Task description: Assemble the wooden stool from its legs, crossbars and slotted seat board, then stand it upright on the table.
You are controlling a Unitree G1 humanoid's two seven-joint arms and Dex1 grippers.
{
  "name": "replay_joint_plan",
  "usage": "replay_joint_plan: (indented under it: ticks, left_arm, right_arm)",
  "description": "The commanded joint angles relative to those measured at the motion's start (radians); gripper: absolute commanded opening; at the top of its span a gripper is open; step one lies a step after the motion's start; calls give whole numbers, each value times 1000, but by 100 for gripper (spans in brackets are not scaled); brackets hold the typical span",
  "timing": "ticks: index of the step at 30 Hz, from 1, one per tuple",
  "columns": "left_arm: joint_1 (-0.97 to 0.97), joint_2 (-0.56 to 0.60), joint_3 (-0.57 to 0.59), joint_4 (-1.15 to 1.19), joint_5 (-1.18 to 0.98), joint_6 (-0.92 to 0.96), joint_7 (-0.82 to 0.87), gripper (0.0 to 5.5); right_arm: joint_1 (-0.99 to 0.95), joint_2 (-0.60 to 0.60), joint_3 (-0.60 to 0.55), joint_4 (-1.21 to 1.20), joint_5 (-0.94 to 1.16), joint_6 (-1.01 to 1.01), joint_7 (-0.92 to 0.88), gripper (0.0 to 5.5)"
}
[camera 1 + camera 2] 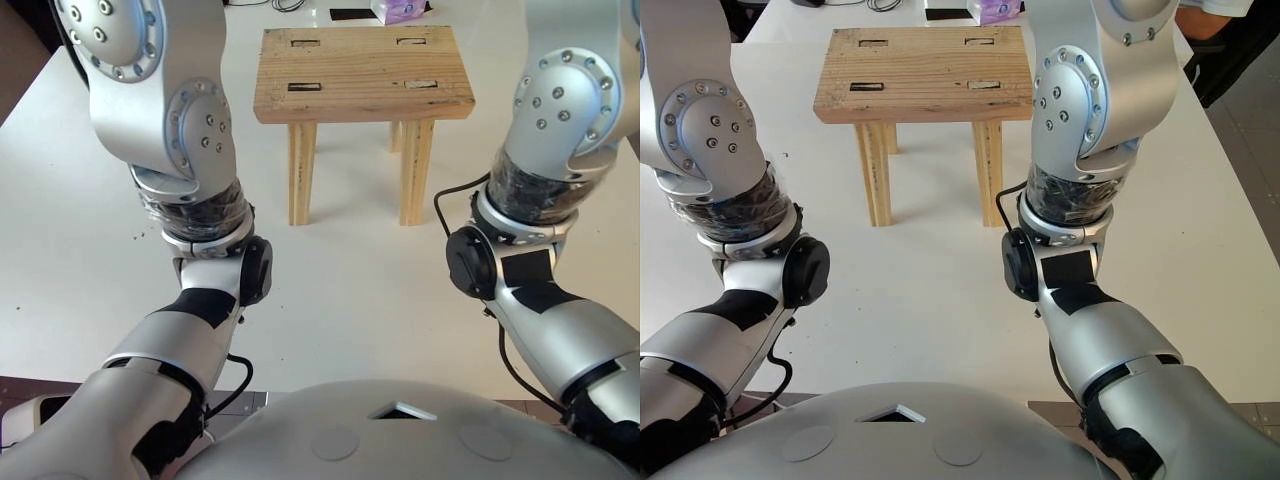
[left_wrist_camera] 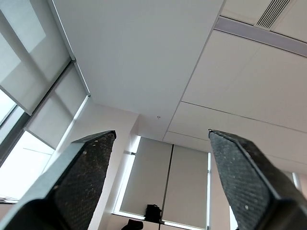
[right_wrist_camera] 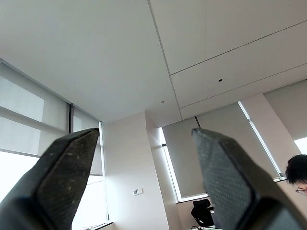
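Stool point(image 1: 362, 75) stood upright on the white table point(image 1: 80, 200) just beyond the raised arms; left gripper point(image 2: 162, 133) and right gripper point(image 3: 145, 132) gaped wide, empty, toward the ceiling; pale wood, four seat slots; purple packet point(image 1: 400, 10) behind

We see a stool point(image 1: 362, 75) of pale, bare wood, matt all over. Fine grain lines and a few darker streaks run along its seat board point(image 1: 350, 60) and legs point(image 1: 302, 170). The table point(image 1: 60, 200) is white, smooth and matt, dotted with small dark specks. The left gripper point(image 2: 162, 136) has dark, rough, finely pebbled pads point(image 2: 86, 177). The right gripper point(image 3: 145, 132) has pads of the same grainy finish, flecked with pale dust.
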Motion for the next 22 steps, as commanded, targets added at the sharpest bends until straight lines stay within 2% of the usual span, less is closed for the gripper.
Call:
replay_joint_plan:
  ticks: [1,5,8,11,12,14,18,22]
  left_arm:
    - [-21,-12,22,-24,3,-1,20,361]
    - [-9,-10,8,-29,28,9,20,361]
    - [42,-26,41,-82,-26,38,20,361]
    - [143,-32,36,-80,-32,47,-5,361]
    - [188,-34,35,-75,-31,50,-11,361]
    - [160,-42,17,94,14,1,-12,361]
    - [144,-48,-24,249,60,-62,-44,361]
    - [143,-74,22,327,24,-80,-36,361]
  right_arm:
    - [1,46,-11,-24,20,62,-49,357]
    - [0,40,22,-52,-3,82,-35,357]
    - [7,94,24,-64,27,92,-54,357]
    - [47,28,26,-116,-64,192,-93,357]
    - [87,-27,25,-49,-114,148,-65,357]
    - [160,-101,34,92,-187,36,-15,357]
    - [222,-86,47,186,-225,-77,-10,357]
    - [214,-102,110,213,-319,-170,0,357]
